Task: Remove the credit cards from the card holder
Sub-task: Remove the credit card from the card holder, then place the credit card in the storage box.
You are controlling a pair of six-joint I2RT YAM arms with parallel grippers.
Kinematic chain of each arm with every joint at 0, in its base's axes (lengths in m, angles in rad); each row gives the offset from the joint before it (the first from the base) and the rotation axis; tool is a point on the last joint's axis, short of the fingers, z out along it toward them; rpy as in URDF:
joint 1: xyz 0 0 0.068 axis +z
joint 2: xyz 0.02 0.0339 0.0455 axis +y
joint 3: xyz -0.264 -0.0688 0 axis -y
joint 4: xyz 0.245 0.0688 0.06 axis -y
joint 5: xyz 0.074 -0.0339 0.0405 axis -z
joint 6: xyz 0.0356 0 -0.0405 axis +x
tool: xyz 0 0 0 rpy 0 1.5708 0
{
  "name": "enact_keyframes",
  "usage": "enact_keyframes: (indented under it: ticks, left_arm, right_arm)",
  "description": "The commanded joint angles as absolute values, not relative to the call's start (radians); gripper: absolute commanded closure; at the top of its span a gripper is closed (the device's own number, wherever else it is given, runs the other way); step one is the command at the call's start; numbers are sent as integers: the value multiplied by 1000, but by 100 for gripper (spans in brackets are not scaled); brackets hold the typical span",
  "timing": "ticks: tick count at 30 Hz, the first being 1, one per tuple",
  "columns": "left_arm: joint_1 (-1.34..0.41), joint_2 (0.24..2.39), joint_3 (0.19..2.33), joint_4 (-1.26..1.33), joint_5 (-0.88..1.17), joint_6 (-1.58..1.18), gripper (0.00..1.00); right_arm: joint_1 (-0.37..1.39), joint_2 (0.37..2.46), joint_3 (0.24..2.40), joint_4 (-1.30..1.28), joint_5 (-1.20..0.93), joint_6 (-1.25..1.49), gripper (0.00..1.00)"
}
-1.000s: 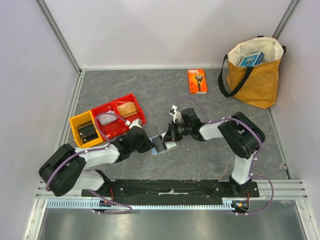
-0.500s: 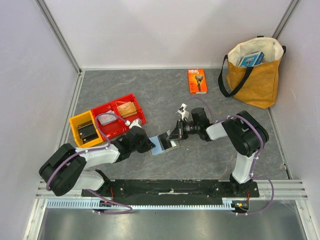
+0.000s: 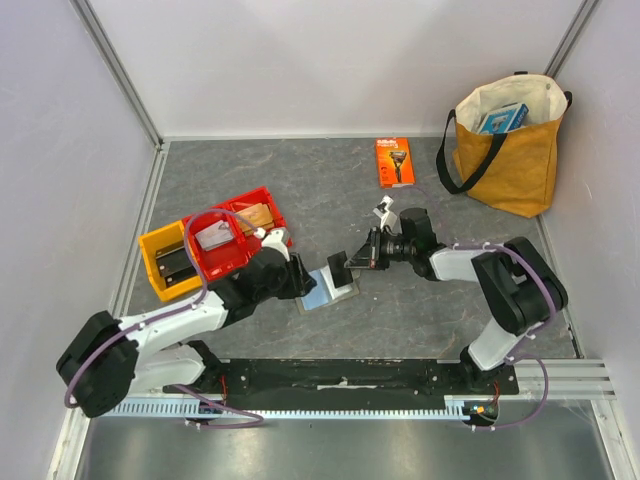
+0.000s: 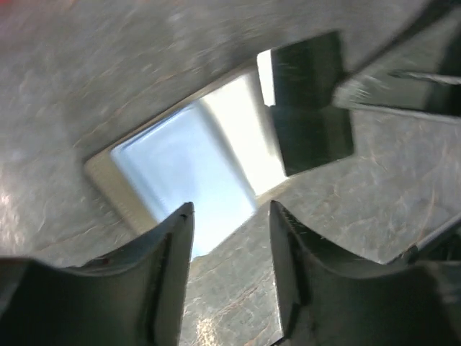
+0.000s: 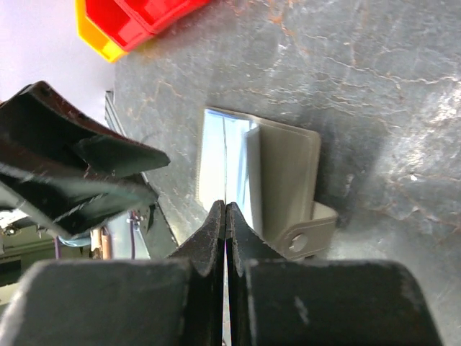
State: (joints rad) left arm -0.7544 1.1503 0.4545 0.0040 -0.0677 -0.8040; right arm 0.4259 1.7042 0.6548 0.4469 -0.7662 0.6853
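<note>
Two arms reach in over the grey table [image 3: 440, 320] and meet near its middle. A mustard tote bag [image 3: 505, 150] stands in the far right corner; red bins [image 3: 245, 232] and a yellow bin [image 3: 160, 262] sit at the left. Between the arms the card holder [image 3: 328, 291] lies flat and unfolded, light blue inside up. The left gripper [image 4: 232, 216] hovers at its left side, jaws partly apart with nothing between them. The right gripper [image 5: 226, 210] is pinched tight on the blackish card [image 4: 310, 122], seen edge-on between its fingers, raised over the holder's far edge; whether card and holder touch is unclear.
</note>
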Motion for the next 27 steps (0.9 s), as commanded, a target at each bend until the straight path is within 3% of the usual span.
enact_keyframes:
  ticks: [1, 2, 6, 8, 17, 24, 27]
  left_arm:
    - [-865, 1078, 572, 23, -153, -504, 41]
    - [-896, 1074, 584, 31, -172, -438, 39]
    - [-1050, 1068, 617, 86, -273, -175, 12]
    - [-1100, 1069, 617, 124, -301, -59, 9]
    - [-1258, 1143, 552, 437, -523, 376, 8]
    - [-1319, 1265, 575, 638, -598, 586, 21]
    - [-1336, 1327, 584, 731, -629, 669, 33]
  right_arm:
    - [425, 1588, 660, 382, -727, 761, 100]
    - [425, 1565, 663, 349, -718, 787, 100]
    - [425, 1476, 667, 276, -683, 854, 100]
    - [423, 1428, 664, 239, -661, 876, 100]
    - [425, 1230, 634, 169, -617, 963, 100]
    - [426, 1138, 611, 146, -617, 1008, 100]
    - [426, 1115, 603, 140, -615, 1022, 100]
